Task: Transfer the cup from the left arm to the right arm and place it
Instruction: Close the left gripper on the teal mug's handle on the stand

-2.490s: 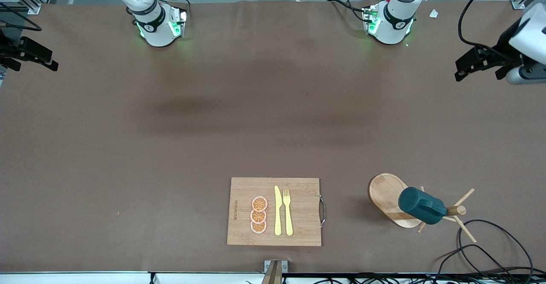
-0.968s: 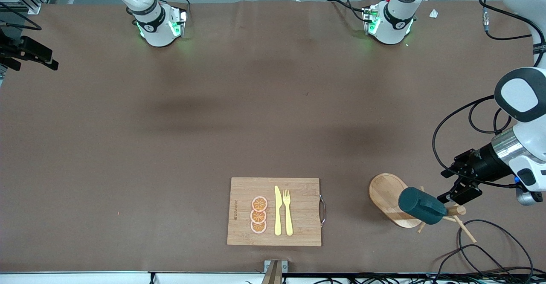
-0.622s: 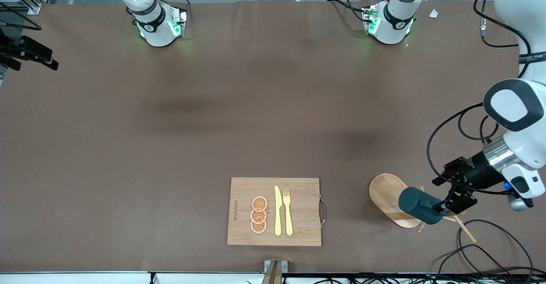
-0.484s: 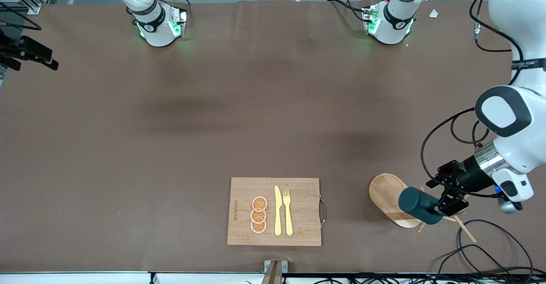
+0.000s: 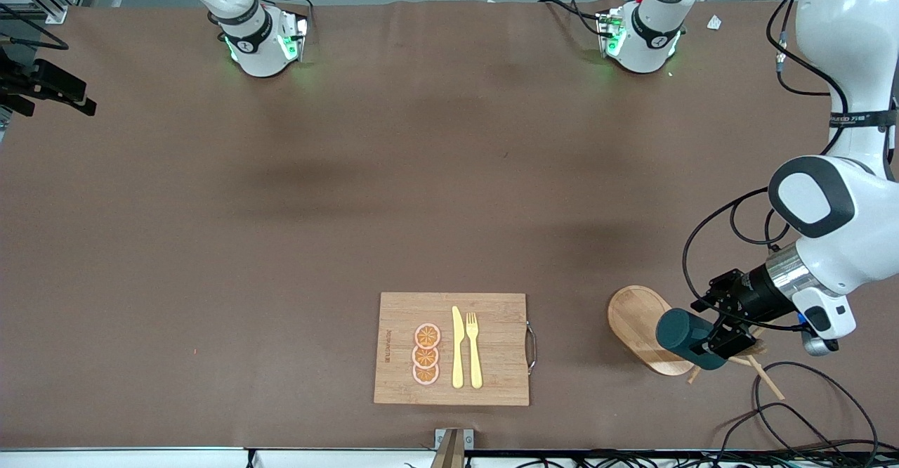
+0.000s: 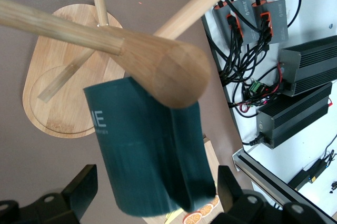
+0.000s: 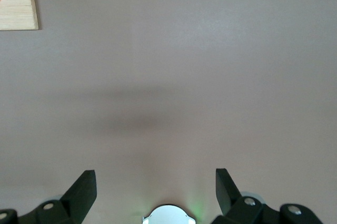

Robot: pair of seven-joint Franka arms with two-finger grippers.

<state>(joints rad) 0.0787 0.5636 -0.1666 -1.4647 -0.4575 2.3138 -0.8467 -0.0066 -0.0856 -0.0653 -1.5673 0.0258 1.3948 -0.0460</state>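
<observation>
The dark teal cup [image 5: 683, 333] hangs tilted on a peg of the wooden rack [image 5: 635, 322], near the front camera toward the left arm's end of the table. My left gripper [image 5: 711, 326] is open, and its fingers straddle the cup without touching it. In the left wrist view the cup [image 6: 147, 150] fills the gap between the two black fingers [image 6: 83, 188], under the rack's rounded post top [image 6: 166, 71]. My right gripper [image 5: 49, 92] waits open at the right arm's end of the table. In its wrist view the right gripper [image 7: 155, 188] hangs over bare brown cloth.
A wooden cutting board [image 5: 499, 313] with three orange slices [image 5: 426, 354], a yellow knife [image 5: 457, 347] and a fork [image 5: 474, 348] lies near the front edge. Black cables [image 5: 808, 398] loop on the table beside the rack. Power supplies [image 6: 303, 71] sit off the table edge.
The left arm has swung down from its end of the table to the rack and brought its open fingers around the cup. The right arm has not moved.
</observation>
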